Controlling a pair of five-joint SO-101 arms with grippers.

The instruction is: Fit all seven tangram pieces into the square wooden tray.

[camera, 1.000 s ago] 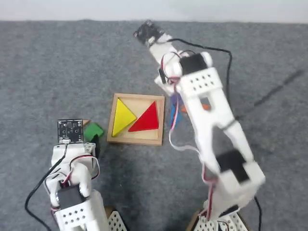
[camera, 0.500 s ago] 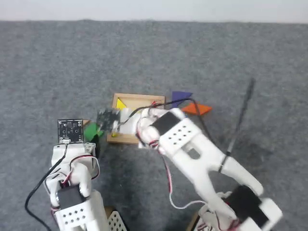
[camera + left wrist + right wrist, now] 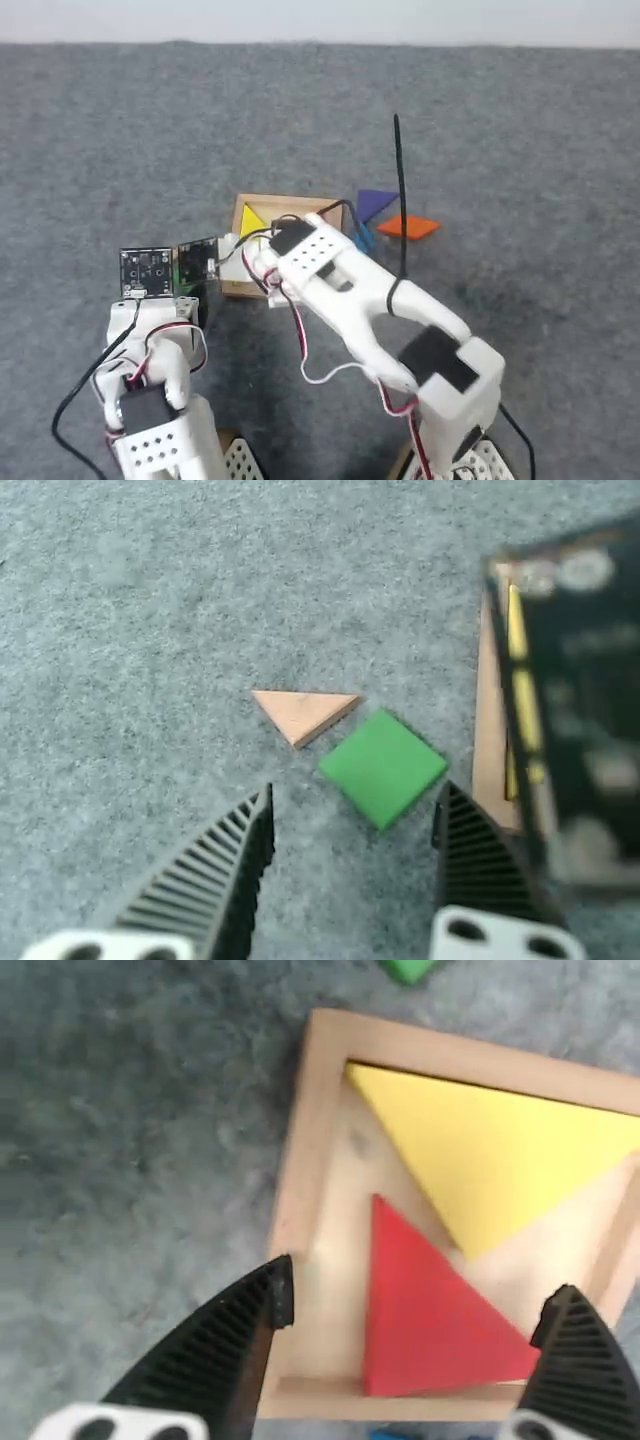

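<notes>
The square wooden tray [image 3: 300, 202] sits a little left of centre in the high view. It holds two of the seven pieces, the yellow triangle [image 3: 249, 219] and the red triangle [image 3: 425, 1310], lying flat side by side with bare wood around them.

The other five pieces lie on the grey mat [image 3: 120, 130]. The green square [image 3: 382, 767] and the tan triangle [image 3: 303, 709] are just off the tray's left side. The purple triangle [image 3: 375, 203], the orange piece [image 3: 408, 227] and the blue piece [image 3: 362, 238] are just off its right side.

The change is in the right arm [image 3: 340, 285]. A second ago it stretched toward the upper middle of the high view, above the right-hand pieces. Since then it has swung down and left across the tray, and its wrist now hangs over the tray's left edge. The right gripper [image 3: 420, 1285] has its jaws spread wide with nothing between them, so no piece came along and the tray has gained nothing. I judge the arm is either abandoning that group or turning to the green square.

The left arm [image 3: 150, 340] has not moved in the lower left. The left gripper [image 3: 355, 794] hovers with its jaws apart and empty over the green square.
</notes>
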